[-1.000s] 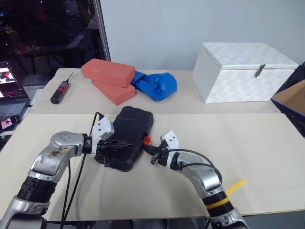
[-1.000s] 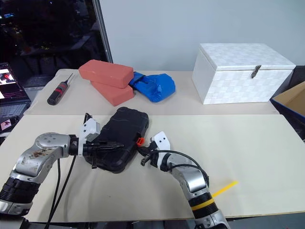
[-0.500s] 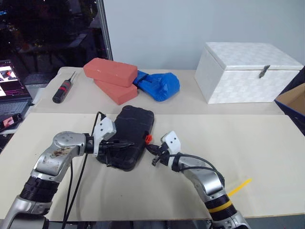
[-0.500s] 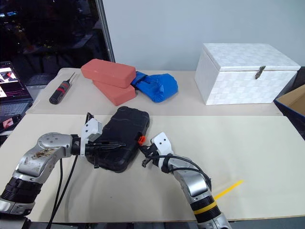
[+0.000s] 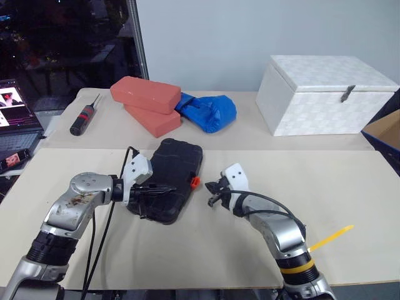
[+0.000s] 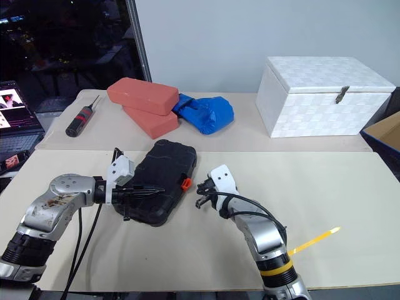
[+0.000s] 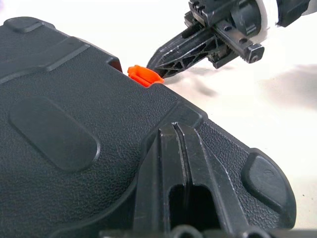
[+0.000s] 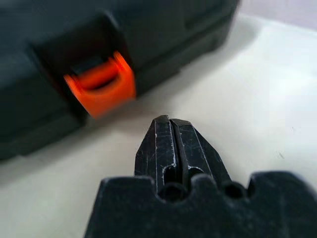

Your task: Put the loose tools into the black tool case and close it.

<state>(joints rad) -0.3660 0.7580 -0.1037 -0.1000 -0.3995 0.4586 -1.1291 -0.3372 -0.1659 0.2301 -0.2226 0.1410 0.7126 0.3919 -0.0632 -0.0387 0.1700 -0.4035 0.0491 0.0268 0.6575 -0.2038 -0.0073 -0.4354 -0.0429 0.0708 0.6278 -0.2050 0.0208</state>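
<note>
The black tool case (image 5: 172,175) lies closed on the table, its orange latch (image 5: 194,182) on the side facing right. My left gripper (image 5: 170,187) is shut and lies on the textured lid, pointing toward the latch; its fingers (image 7: 176,148) rest on the lid. My right gripper (image 5: 211,192) is shut and empty, hovering just right of the latch (image 8: 101,87) with a small gap between them. In the left wrist view its fingertip (image 7: 158,57) shows just beyond the latch (image 7: 143,77). A loose screwdriver is in view.
At the back stand two red bricks (image 5: 147,100), a blue bundle (image 5: 209,112) and a white box (image 5: 325,94). A black screwdriver with a red band (image 5: 81,120) lies far left. A cardboard box (image 5: 384,128) is at the right edge, a yellow strip (image 5: 331,237) near the front.
My right gripper has drawn back to the right, away from the orange latch, and risen slightly. The left gripper stays on the lid.
</note>
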